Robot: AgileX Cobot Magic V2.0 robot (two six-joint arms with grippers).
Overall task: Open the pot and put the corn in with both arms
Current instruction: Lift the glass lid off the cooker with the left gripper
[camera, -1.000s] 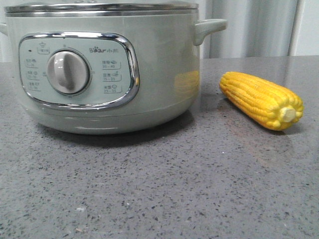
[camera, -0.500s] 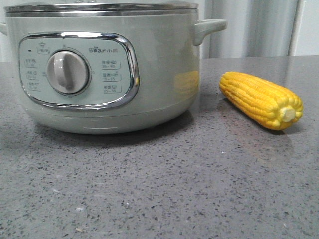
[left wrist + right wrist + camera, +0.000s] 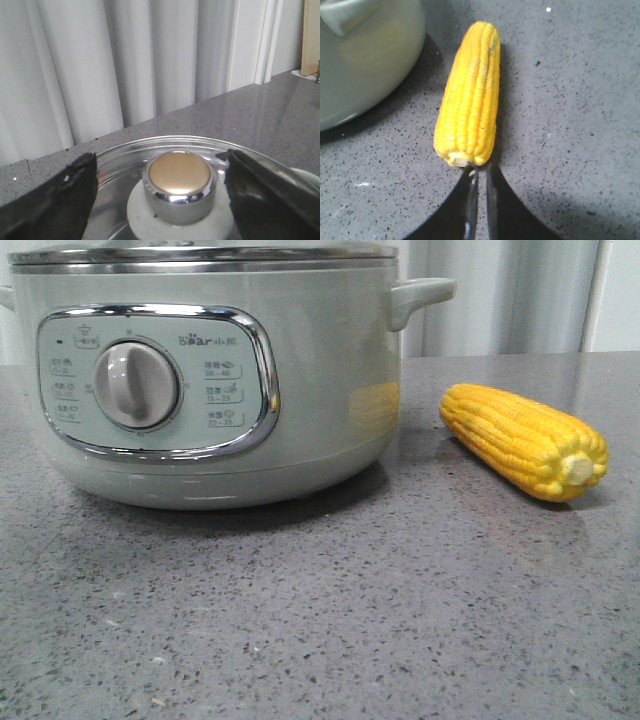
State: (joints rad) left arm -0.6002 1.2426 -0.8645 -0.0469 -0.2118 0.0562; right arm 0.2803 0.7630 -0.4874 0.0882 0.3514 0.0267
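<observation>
The left pincer (image 3: pixel 160 195) straddles the lid knob (image 3: pixel 180 175), open and empty, while the right pincer (image 3: pixel 479 200), nearly closed and empty, points along the corn (image 3: pixel 469 95) axis.

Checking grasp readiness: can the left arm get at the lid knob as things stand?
Probably yes. The left gripper is open, its fingers either side of the lid knob with nothing between; they have not closed on it.
</observation>
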